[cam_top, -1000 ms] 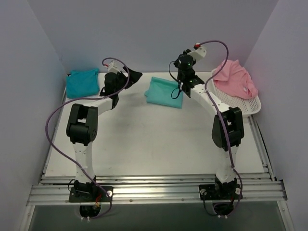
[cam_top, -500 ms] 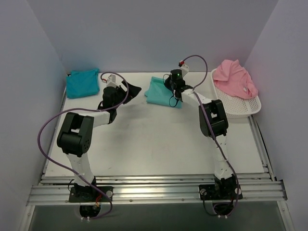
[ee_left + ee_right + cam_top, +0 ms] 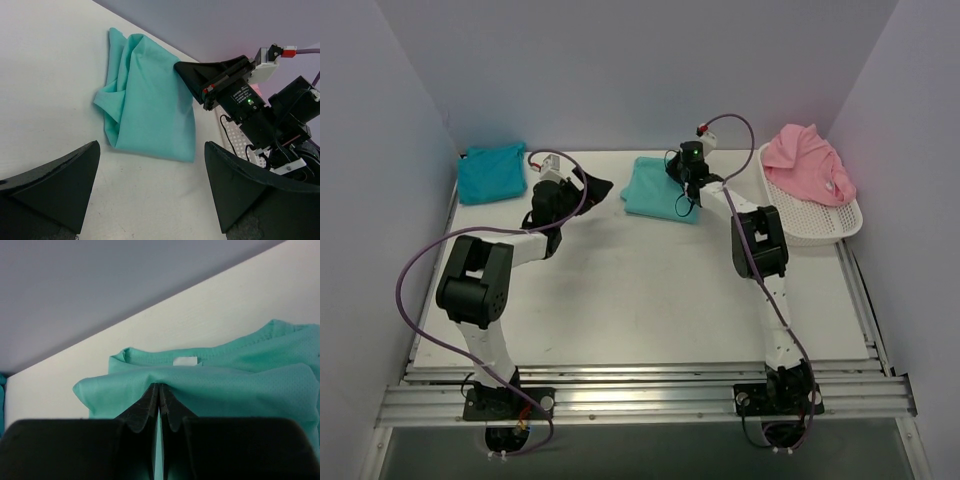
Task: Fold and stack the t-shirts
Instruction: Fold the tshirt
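1. The sea-green t-shirt (image 3: 655, 190), plain soft cloth folded into a rumpled rectangle, lies on the white table (image 3: 620, 290). It is at the far side, close to the back wall and between the two wrists.
2. The right gripper (image 3: 159, 388), black and two-fingered, meets this shirt at its right edge as seen from above. Its fingers are pressed together on a raised fold of the green cloth. The fold drapes over their tips, and a thin strip of cloth shows in the slit between them.
3. In the right wrist view the shirt's collar, with a small white label (image 3: 186, 361), lies just beyond the fingertips on the side towards the back wall.
4. In the left wrist view the same closed tip touches the shirt's right edge, and the rest of the cloth lies rumpled on the table below it.
5. The left gripper (image 3: 150, 150) has its black fingers spread wide and holds nothing. It sits near the shirt's left edge but apart from it, with bare table between.
6. A darker turquoise-blue t-shirt (image 3: 490, 172) lies folded in the far left corner of the table, well apart from both grippers.
7. A pink t-shirt (image 3: 810, 162) lies crumpled in a white plastic mesh basket (image 3: 820, 232) at the far right and hangs over its back rim.
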`<action>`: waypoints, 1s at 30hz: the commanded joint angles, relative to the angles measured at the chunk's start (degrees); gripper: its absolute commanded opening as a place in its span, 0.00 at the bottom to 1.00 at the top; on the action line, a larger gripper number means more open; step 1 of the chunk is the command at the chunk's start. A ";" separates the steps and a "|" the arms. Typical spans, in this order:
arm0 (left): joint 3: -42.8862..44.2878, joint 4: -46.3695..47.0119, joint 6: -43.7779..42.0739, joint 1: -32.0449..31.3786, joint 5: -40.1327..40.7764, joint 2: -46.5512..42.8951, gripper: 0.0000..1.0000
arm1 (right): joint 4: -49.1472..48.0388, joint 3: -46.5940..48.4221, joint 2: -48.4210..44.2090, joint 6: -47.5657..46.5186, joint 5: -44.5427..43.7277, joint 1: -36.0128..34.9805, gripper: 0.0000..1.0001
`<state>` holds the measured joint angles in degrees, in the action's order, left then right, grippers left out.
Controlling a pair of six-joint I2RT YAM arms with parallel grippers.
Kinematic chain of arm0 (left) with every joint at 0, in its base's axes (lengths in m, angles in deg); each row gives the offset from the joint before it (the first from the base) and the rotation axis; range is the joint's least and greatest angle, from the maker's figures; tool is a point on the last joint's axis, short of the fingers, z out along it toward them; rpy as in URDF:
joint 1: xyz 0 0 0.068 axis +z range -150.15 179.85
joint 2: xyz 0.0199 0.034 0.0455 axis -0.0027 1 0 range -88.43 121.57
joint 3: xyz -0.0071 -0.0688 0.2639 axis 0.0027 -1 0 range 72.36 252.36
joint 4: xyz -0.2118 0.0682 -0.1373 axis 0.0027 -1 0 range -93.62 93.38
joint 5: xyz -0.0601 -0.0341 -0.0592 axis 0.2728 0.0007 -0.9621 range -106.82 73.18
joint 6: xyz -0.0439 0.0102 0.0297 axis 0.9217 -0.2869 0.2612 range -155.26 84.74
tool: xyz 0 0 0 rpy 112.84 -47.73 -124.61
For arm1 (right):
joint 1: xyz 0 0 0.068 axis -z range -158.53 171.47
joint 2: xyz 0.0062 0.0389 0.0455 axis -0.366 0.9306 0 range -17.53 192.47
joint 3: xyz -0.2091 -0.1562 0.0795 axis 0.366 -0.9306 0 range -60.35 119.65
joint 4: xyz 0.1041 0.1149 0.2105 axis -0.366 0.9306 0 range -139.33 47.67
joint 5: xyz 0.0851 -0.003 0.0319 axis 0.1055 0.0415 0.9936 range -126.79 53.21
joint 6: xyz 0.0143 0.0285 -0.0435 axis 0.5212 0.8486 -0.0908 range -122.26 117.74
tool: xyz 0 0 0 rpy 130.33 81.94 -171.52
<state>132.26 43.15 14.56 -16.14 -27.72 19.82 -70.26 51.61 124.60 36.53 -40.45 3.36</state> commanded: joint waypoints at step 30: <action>0.48 4.26 -1.40 -3.43 -0.27 2.76 0.94 | -34.96 -10.66 -13.95 5.78 12.63 5.81 0.86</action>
<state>131.91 43.82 12.46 -18.07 -28.62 22.01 -94.37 46.34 124.16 43.98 -29.68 10.09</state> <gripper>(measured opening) 0.940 0.854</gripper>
